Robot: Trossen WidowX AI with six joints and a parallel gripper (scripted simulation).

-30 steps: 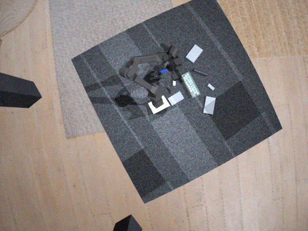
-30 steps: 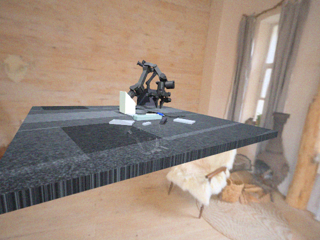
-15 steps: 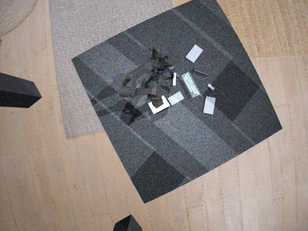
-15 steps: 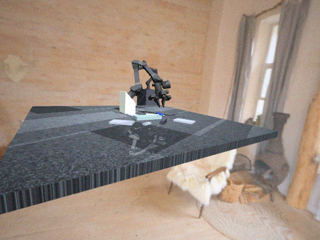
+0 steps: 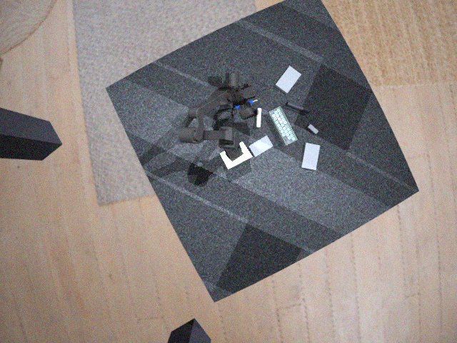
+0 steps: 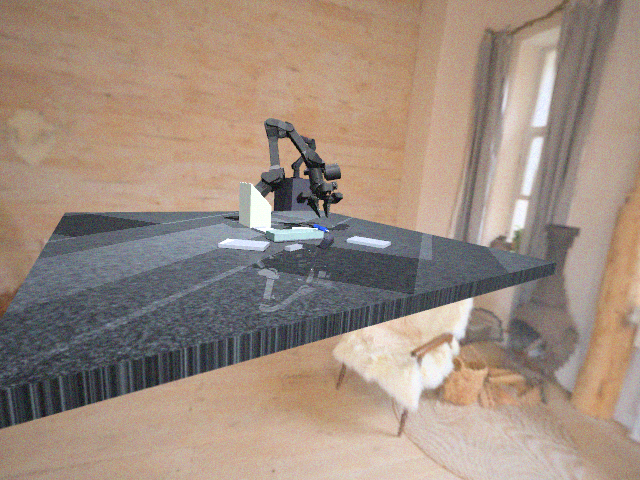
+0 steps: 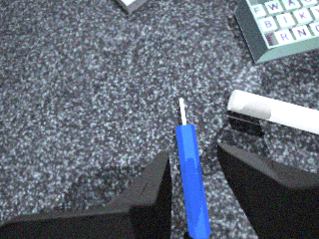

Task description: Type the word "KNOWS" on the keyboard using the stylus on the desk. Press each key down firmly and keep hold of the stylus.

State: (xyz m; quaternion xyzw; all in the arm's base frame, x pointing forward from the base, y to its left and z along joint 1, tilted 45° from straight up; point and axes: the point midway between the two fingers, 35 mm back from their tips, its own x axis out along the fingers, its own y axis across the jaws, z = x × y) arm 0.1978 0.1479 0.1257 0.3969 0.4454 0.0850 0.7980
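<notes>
The blue stylus [image 5: 252, 101] [image 6: 320, 227] [image 7: 191, 174] lies on the desk, its white tip pointing up the wrist view. My gripper [image 6: 322, 215] [image 7: 192, 153] is partly open above it, with a finger on each side of the stylus in the wrist view. The exterior view shows the fingertips above the desk, apart from the stylus, and nothing is held. The pale green keyboard [image 5: 284, 125] [image 6: 294, 235] [image 7: 284, 20] has white lettered keys. Only its near corner shows in the wrist view, at the upper right.
A white rod [image 5: 258, 117] [image 7: 289, 114] lies between stylus and keyboard. Beyond the keyboard are a dark long object [image 5: 297, 107] [image 6: 326, 241] and a small pale block [image 5: 313, 128] [image 6: 293, 247]. White slabs [image 5: 288, 79] [image 5: 310, 156] [image 5: 260, 146] lie around it. A tall cream block [image 6: 250, 206] stands near the arm's base.
</notes>
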